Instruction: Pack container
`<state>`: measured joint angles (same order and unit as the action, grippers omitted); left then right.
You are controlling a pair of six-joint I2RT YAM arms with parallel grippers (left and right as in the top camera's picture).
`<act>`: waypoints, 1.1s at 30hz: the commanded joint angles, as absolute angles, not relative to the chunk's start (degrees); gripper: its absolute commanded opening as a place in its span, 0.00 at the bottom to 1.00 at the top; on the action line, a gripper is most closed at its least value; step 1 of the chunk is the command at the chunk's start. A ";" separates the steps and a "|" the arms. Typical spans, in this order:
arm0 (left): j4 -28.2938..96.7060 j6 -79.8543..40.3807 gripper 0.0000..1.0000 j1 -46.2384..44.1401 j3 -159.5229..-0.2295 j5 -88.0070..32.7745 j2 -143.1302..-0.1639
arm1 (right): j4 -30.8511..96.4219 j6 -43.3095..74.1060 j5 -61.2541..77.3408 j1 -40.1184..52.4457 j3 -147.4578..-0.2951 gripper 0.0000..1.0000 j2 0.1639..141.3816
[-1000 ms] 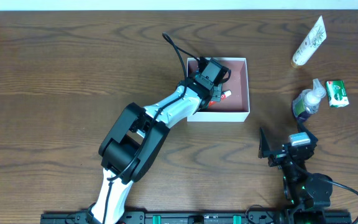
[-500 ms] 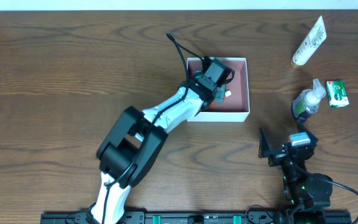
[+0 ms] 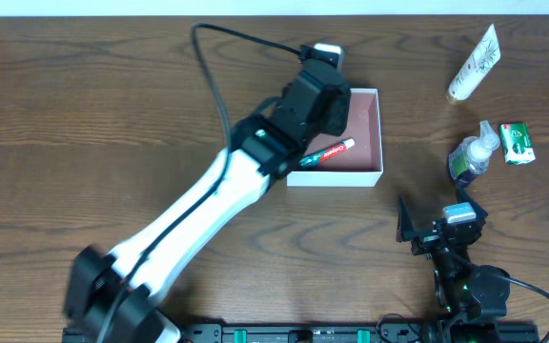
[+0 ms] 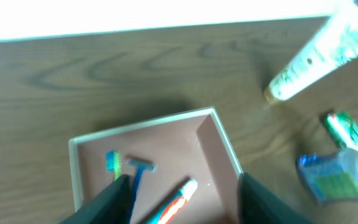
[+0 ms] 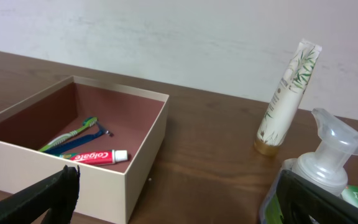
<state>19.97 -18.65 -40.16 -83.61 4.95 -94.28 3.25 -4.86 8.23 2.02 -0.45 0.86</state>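
Observation:
The container [image 3: 370, 129] is a shallow white box with a pink floor, seen also in the left wrist view [image 4: 216, 140] and the right wrist view [image 5: 145, 143]. Inside lie a red and white toothpaste tube [image 3: 328, 152] [image 4: 178, 198] [image 5: 95, 155], a blue razor [image 4: 139, 168] and a green toothbrush [image 4: 112, 162]. My left gripper [image 3: 320, 110] [image 4: 185, 208] hovers open above the container's left half, the toothpaste lying loose on the floor below its spread fingers. My right gripper [image 3: 435, 217] [image 5: 176, 211] rests open, holding nothing, near the front edge, right of the container.
A cream lotion tube [image 3: 473, 64] [image 5: 289, 99] stands at the back right. A pump bottle [image 3: 470, 157] [image 5: 328, 155] and a small green soap box [image 3: 516, 143] [image 4: 347, 130] stand just beyond my right gripper. The left arm's cable loops over the table behind the container.
My left gripper has opened and let go of the toothpaste, which now lies in the container. The left arm has risen and stretched out. The right arm has not moved.

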 commanded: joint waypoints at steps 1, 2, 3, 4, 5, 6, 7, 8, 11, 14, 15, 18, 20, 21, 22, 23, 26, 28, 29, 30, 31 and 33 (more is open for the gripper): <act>24.47 -17.58 0.78 -39.03 -84.36 5.67 -89.14 | 3.46 -5.21 8.82 2.44 -0.32 0.99 0.75; 27.07 -17.58 0.83 -38.44 -84.36 5.67 -87.61 | 3.46 -5.21 8.82 2.44 -0.32 0.99 0.75; 29.85 -17.61 0.88 -37.67 -84.36 5.67 -86.00 | 3.46 -5.21 8.82 2.44 -0.32 0.99 0.75; 32.67 -17.63 0.92 -36.80 -84.36 5.65 -84.36 | 3.46 -5.21 8.82 2.44 -0.32 0.99 0.75; 35.05 -17.63 0.95 -35.90 -84.36 5.65 -83.00 | 3.44 -5.21 8.82 2.44 -0.32 0.99 0.75; 37.45 -17.63 0.98 -34.96 -84.36 5.65 -81.54 | 3.46 -5.21 8.82 2.44 -0.32 0.99 0.75; 40.10 -17.65 1.00 -33.80 -84.36 5.65 -79.85 | 3.46 -5.21 8.82 2.44 -0.32 0.99 0.75; 42.39 -17.65 0.98 -32.75 -84.36 5.65 -78.35 | 3.46 -5.21 8.82 2.44 -0.32 0.99 0.75; 49.17 -17.65 0.98 -29.30 -84.36 5.65 -73.76 | 3.46 -5.21 8.82 2.44 -0.32 0.99 0.75; 55.02 -17.65 0.98 -25.96 -84.36 5.65 -69.76 | 3.46 -5.21 8.82 2.44 -0.32 0.99 0.75; 56.60 -17.65 0.98 -25.06 -84.36 5.65 -68.79 | 3.46 -5.21 8.82 2.44 -0.32 0.99 0.75; 61.69 -17.61 0.98 -22.22 -84.36 5.69 -66.30 | 3.46 -5.21 8.82 2.44 -0.32 0.99 0.75; 64.62 -17.63 0.98 -20.47 -84.36 6.61 -65.43 | 3.46 -5.21 8.82 2.44 -0.32 0.99 0.75; 66.28 -17.63 0.98 -19.46 -84.36 7.77 -65.04 | 3.46 -5.21 8.82 2.44 -0.32 0.99 0.75; 67.40 -17.63 0.98 -18.63 -84.33 8.75 -64.75 | 3.46 -5.21 8.82 2.44 -0.32 0.99 0.75; 68.34 -17.63 0.98 -17.65 -84.33 9.56 -64.42 | 3.46 -5.21 8.82 2.44 -0.32 0.99 0.75; 68.77 -17.52 0.98 -14.98 -84.01 10.22 -62.89 | 3.46 -5.21 8.82 2.44 -0.32 0.99 0.75; 68.55 -17.39 0.98 -13.21 -83.64 10.20 -61.39 | 3.46 -5.21 8.82 2.44 -0.32 0.99 0.75; 68.62 -17.39 0.98 -12.14 -83.40 10.15 -60.25 | 3.46 -5.21 8.82 2.44 -0.32 0.99 0.75; 68.79 -17.39 0.98 -11.31 -83.09 10.15 -59.07 | 3.46 -5.21 8.82 2.44 -0.32 0.99 0.75; 68.97 -17.39 0.98 -10.46 -82.56 10.15 -57.39 | 3.46 -5.21 8.82 2.44 -0.32 0.99 0.75; 68.95 -17.41 0.98 -9.34 -81.12 10.15 -53.58 | 3.46 -5.21 8.82 2.44 -0.32 0.99 0.75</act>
<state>68.60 -17.96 -10.87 -82.63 8.97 -58.48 3.25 -4.86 8.36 2.02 -0.45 0.86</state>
